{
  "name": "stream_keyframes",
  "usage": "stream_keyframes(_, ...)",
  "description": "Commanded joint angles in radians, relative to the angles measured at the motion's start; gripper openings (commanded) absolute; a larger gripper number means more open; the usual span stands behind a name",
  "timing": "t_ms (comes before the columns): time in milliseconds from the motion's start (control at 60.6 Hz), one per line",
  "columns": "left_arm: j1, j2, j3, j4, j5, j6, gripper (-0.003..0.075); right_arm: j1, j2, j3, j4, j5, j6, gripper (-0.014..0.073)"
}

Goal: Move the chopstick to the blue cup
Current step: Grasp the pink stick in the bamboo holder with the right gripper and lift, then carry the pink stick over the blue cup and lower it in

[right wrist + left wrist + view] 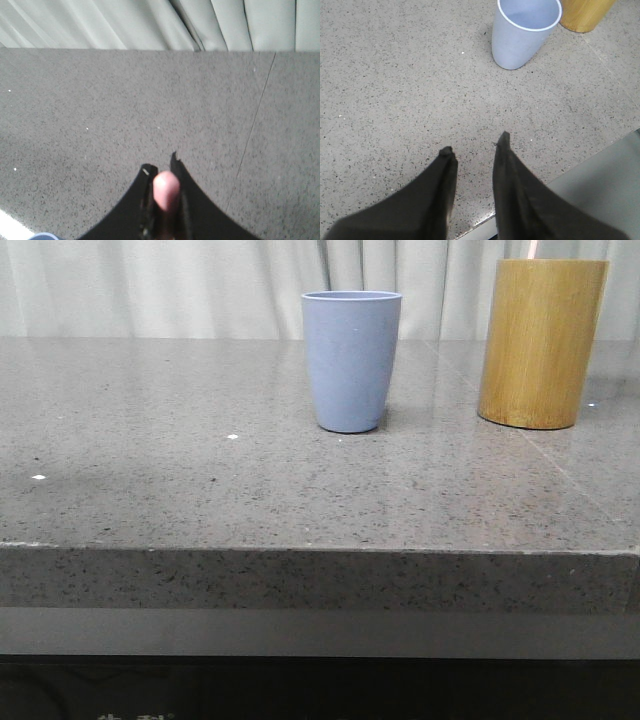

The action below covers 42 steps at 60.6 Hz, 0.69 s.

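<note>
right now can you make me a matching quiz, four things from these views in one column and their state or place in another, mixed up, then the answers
Things:
1. blue cup
2. bamboo cylinder
3. left gripper
4. right gripper

States or places:
A. shut on a pink chopstick
B. open, nothing between its fingers
C. upright near the middle of the table, nothing inside
D. upright toward the table's right side, a thin pink tip showing above its rim

Pairs: 1-C, 2-D, 3-B, 4-A
</note>
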Motion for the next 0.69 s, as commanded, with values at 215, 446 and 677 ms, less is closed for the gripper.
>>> stream_keyframes(215, 0.003, -0.021, -0.027, -0.004, -0.065, 0.0, 0.0188, -0.001, -0.213, -0.084, -0.041, -0.057, -0.023, -0.0067)
stream_keyframes(446, 0.003, -0.021, -0.027, -0.004, -0.093, 0.0, 0.0188, 0.088, -0.343, -0.084, -0.04, -0.068, -0.056, -0.0067)
stream_keyframes(677, 0.003, -0.021, -0.027, -0.004, -0.111, 0.0, 0.0188, 0.315, -0.361, -0.042, -0.041, -0.106, -0.15, -0.0067)
